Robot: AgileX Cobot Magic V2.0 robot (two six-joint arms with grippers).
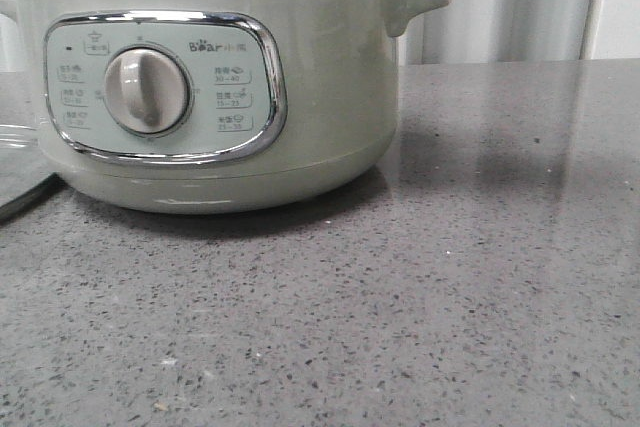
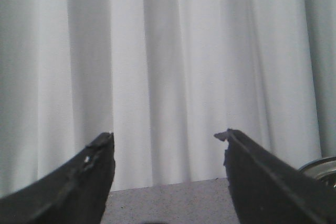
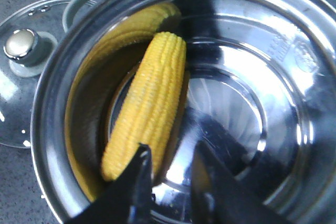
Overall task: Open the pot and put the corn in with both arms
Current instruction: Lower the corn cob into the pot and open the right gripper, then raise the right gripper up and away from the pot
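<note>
The pale green pot [image 1: 320,97] stands open on the table at the left, its dial panel facing me. In the right wrist view I look down into its steel bowl [image 3: 47,103]. The yellow corn [image 3: 152,103] lies inside against the bowl's wall. My right gripper [image 3: 172,153] hangs over the bowl with its jaws apart and empty, one fingertip just in front of the corn's near end. My left gripper [image 2: 168,137] is open and empty, facing the curtain, with the pot's rim [image 2: 320,166] at the edge of its view. Neither gripper shows in the front view.
The glass lid [image 3: 21,77] with its metal knob lies flat on the table beside the pot. A clear edge, perhaps that lid [image 1: 15,147], shows at the far left of the front view. The grey speckled table [image 1: 450,297] stretches to the right and front. White curtains hang behind.
</note>
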